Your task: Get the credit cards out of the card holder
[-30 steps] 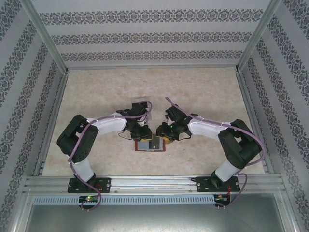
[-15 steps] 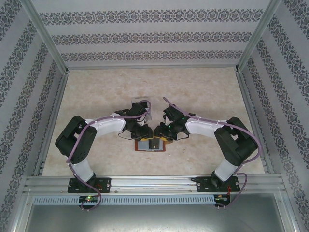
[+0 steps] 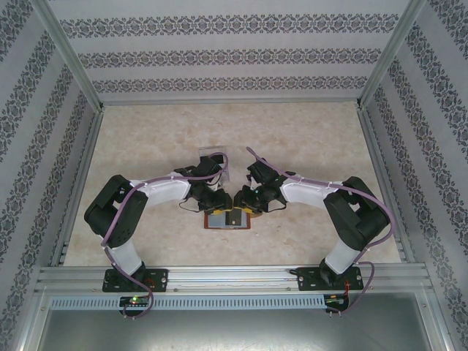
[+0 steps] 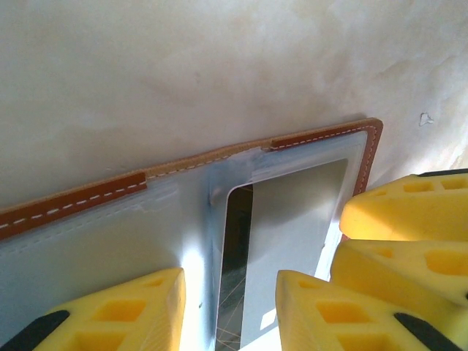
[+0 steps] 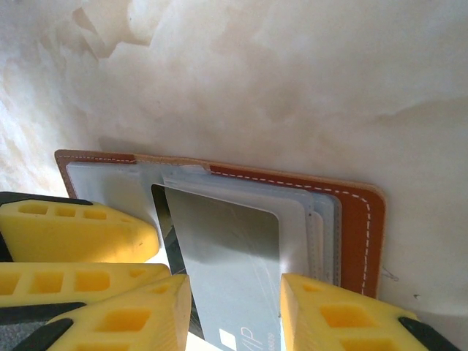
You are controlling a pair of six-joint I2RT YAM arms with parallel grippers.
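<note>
Credit cards (image 5: 227,263) lie tucked in the card holder (image 3: 227,220), which rests open and flat on the surface (image 3: 307,139), a little out from my two bases and midway between them. From overhead both my wrists crowd its far edge, one from the left and one from the right, and a card shows small and dark there.

My left wrist camera shows one grey card (image 4: 292,212) with a dark stripe down its side, lying in the grey-blue lining. My left fingers (image 4: 117,311) are spread to either side of it; one stands clear and the other overlaps its edge. Just beside them are the tips of my right fingers (image 5: 344,314).

My right wrist camera adds printed letters on the card's near end and stepped slot edges toward the stitched brown rim. There my right fingers stand apart with the card running between them. I cannot tell whether they press it.
</note>
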